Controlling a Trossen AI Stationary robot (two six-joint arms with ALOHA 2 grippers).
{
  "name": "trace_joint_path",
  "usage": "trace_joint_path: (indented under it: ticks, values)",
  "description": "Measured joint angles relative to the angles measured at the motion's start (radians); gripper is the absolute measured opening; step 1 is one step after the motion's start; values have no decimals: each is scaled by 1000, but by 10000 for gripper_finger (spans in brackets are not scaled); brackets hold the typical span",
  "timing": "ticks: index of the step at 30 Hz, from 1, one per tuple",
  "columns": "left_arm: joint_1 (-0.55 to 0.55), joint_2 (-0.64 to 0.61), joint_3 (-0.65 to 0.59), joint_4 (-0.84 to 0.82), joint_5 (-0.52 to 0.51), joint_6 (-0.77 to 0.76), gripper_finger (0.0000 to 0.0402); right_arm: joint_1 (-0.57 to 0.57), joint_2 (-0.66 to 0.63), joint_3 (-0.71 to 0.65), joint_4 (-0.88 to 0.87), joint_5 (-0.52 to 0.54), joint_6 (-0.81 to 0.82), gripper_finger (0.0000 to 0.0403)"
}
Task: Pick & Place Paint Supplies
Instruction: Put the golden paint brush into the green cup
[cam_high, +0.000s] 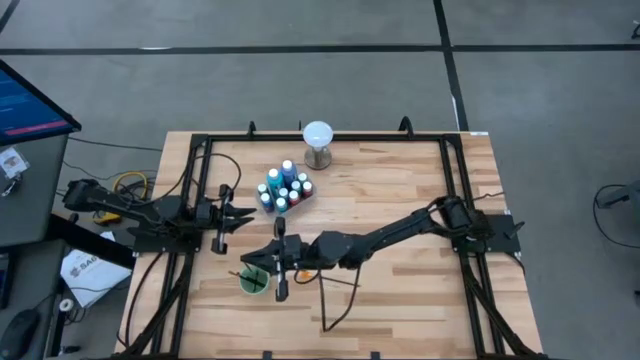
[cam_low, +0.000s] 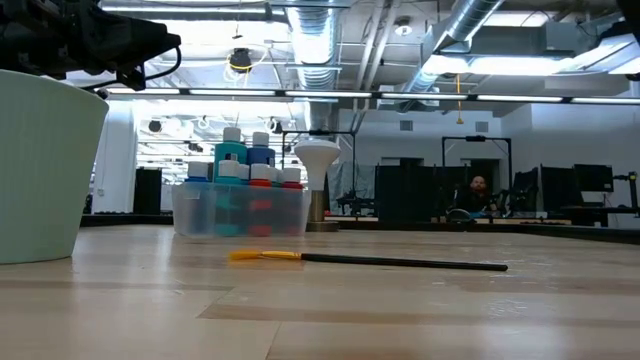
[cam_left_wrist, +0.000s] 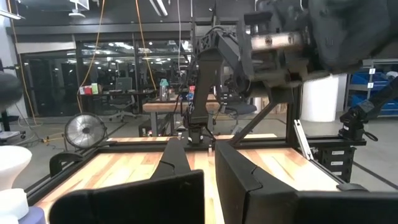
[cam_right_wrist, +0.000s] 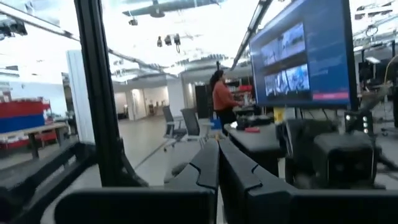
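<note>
The paint bottles (cam_high: 285, 188) with white caps stand close together in a clear tray (cam_low: 240, 210) at the table's far middle. An orange-tipped dark brush (cam_low: 370, 261) lies flat on the wood, right of a pale green cup (cam_high: 253, 282) (cam_low: 40, 170). Thin dark lines that may be brushes show in the cup. My right gripper (cam_high: 256, 263) (cam_right_wrist: 214, 165) reaches level across the table and hovers above the cup, fingers shut with nothing seen between them. My left gripper (cam_high: 240, 213) (cam_left_wrist: 208, 165) waits near the table's left edge, left of the bottles, a little open.
A white globe on a grey metal stand (cam_high: 318, 143) (cam_low: 318, 170) stands just beyond the bottles at the far edge. A black frame (cam_high: 330, 137) runs around the table's edges. A thin dark cable (cam_high: 330, 312) loops over the near middle of the wood.
</note>
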Motion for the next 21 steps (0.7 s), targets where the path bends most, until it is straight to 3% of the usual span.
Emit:
trace_joint_path:
  ticks: [21]
  values:
    - [0, 6, 0, 7, 0, 0, 1, -32, 110, 0, 29, -54, 68, 0]
